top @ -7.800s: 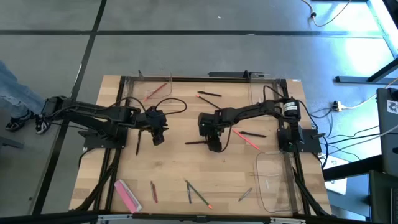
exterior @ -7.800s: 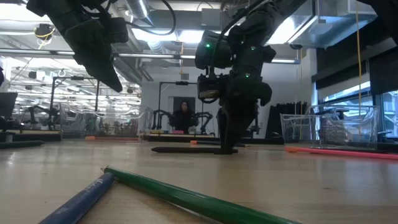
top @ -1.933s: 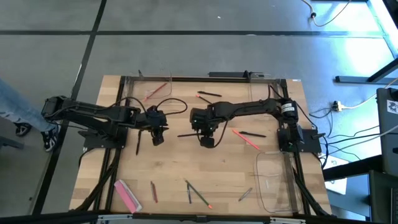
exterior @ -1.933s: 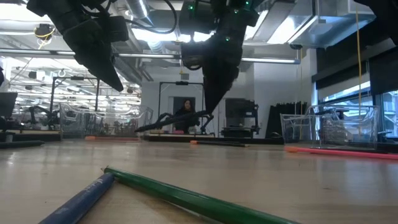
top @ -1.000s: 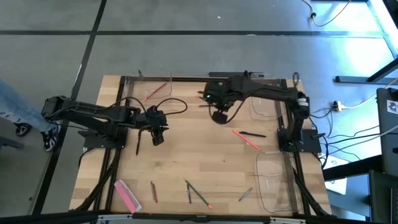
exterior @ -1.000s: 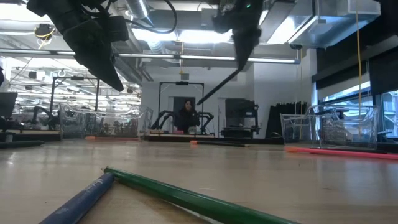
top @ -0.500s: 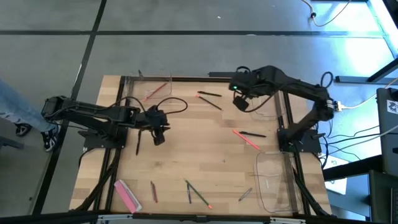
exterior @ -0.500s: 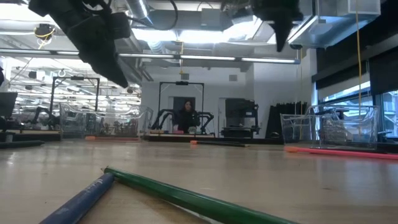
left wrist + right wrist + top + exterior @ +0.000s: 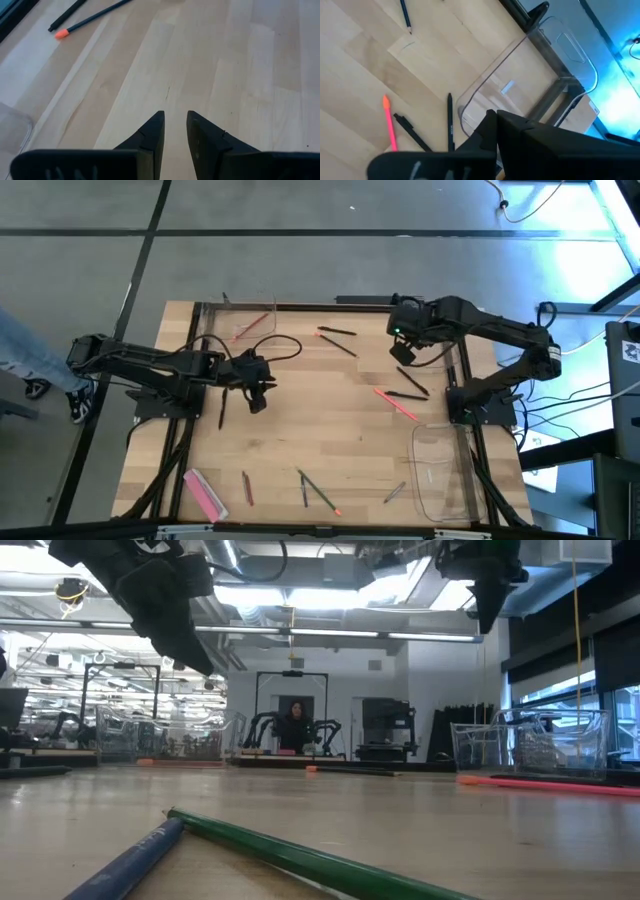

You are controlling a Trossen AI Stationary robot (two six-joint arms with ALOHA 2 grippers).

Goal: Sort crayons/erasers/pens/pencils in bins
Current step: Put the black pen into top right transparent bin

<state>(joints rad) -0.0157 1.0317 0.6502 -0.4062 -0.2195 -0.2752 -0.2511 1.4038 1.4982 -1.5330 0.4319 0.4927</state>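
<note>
Nearest, 4 pencils (image 9: 305, 488) and a flat pink bar (image 9: 205, 493) lay unsorted, and the near-right bin (image 9: 420, 502) looked empty. Mid-table, the left gripper (image 9: 175, 116) hovered, narrowly parted and empty, well apart from 2 pens (image 9: 408, 395) and 1 crayon (image 9: 397, 405). Farther off, the right gripper (image 9: 404, 352) hung, pinched together and seemingly empty, by the far-right bin (image 9: 440, 342). Only the far-left bin (image 9: 204, 322) seemed to hold a crayon, so most sorting was left.

A grey floor (image 9: 300, 260) surrounds the wooden table (image 9: 300, 430); ceiling lights (image 9: 300, 600) and a seated person (image 9: 295, 725) show centre frame behind.
</note>
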